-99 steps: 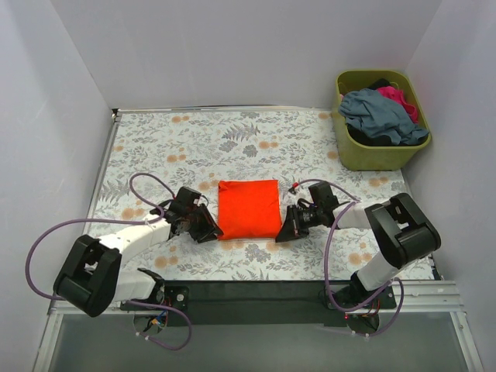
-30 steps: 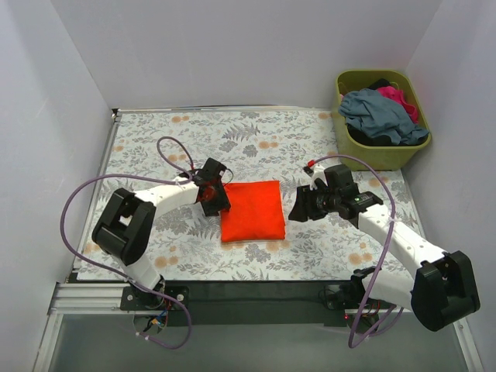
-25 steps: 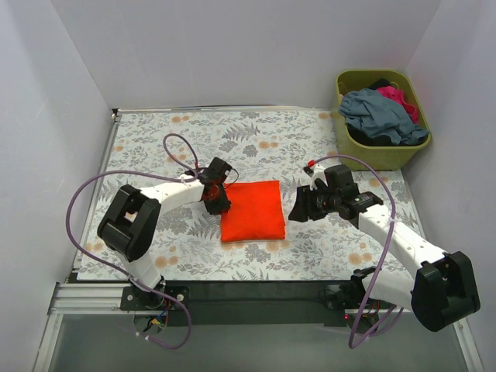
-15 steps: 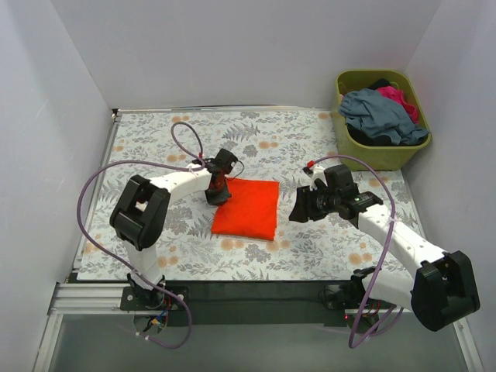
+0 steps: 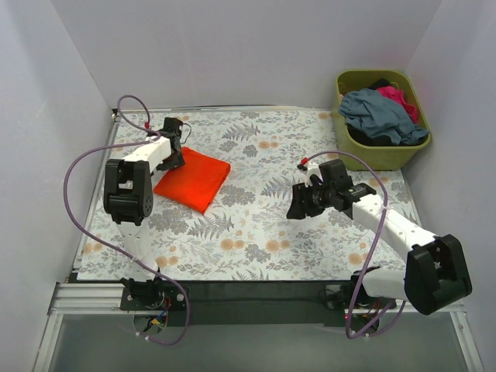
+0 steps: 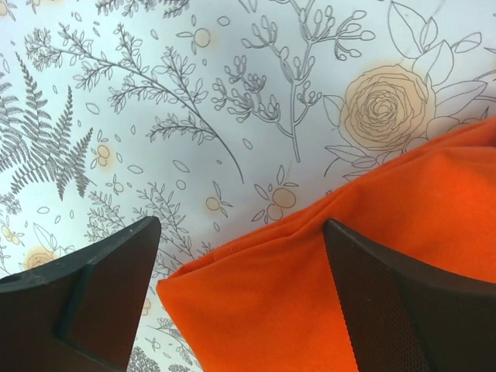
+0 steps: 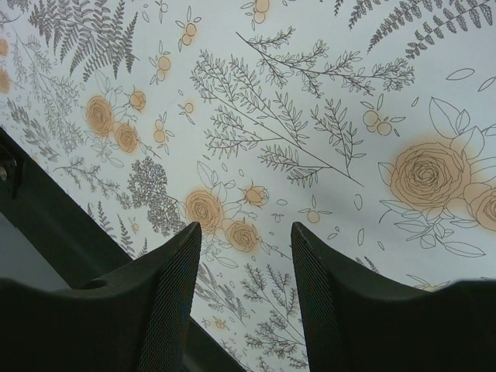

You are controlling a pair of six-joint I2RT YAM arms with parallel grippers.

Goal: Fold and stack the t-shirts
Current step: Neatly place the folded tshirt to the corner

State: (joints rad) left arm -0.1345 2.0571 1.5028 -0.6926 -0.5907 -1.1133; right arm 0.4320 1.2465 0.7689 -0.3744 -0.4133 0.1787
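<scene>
Orange-red t-shirt [image 5: 192, 180], folded into a pad, lies askew on the far-left part of the floral table [image 5: 256, 232], near its left edge. My left gripper [image 5: 175, 157] is spread wide over the pad's corner; I can't quite tell whether the fingers [image 6: 101, 294] touch the cloth. My right gripper [image 5: 297, 208] hangs parted over bare tabletop, well apart, with open table between. The olive-green basket [image 5: 380, 159], far right, holds a grey-blue t-shirt [image 5: 380, 112], a magenta-pink t-shirt [image 5: 399, 97] and a dark t-shirt [image 5: 372, 139].
</scene>
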